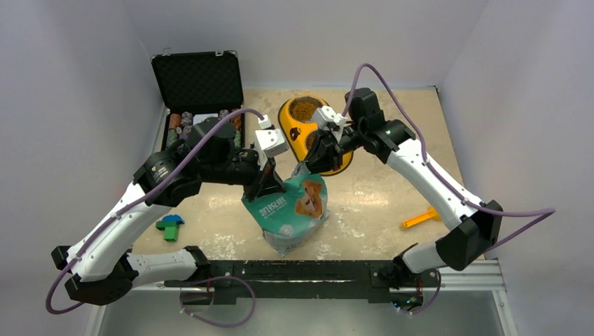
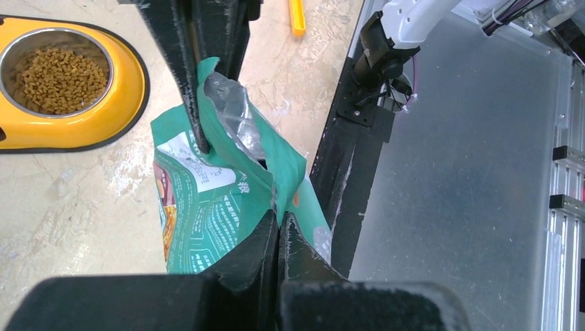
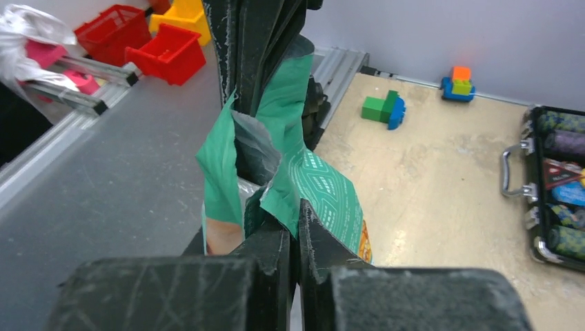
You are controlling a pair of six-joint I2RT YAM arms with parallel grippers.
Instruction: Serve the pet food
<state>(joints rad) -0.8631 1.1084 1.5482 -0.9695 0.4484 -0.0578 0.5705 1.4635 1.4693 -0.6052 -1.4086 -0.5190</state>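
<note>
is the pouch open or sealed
Open. The pouch top gapes, silver lining showing, with the left gripper and right gripper each pinching a lip.

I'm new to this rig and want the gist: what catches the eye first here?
The teal-green pouch printed with a golden dog's face sits mid-table, its open top pinched from either side by the left gripper and right gripper. Behind it, a yellow plastic feeder holds brown kibble pellets.
</note>
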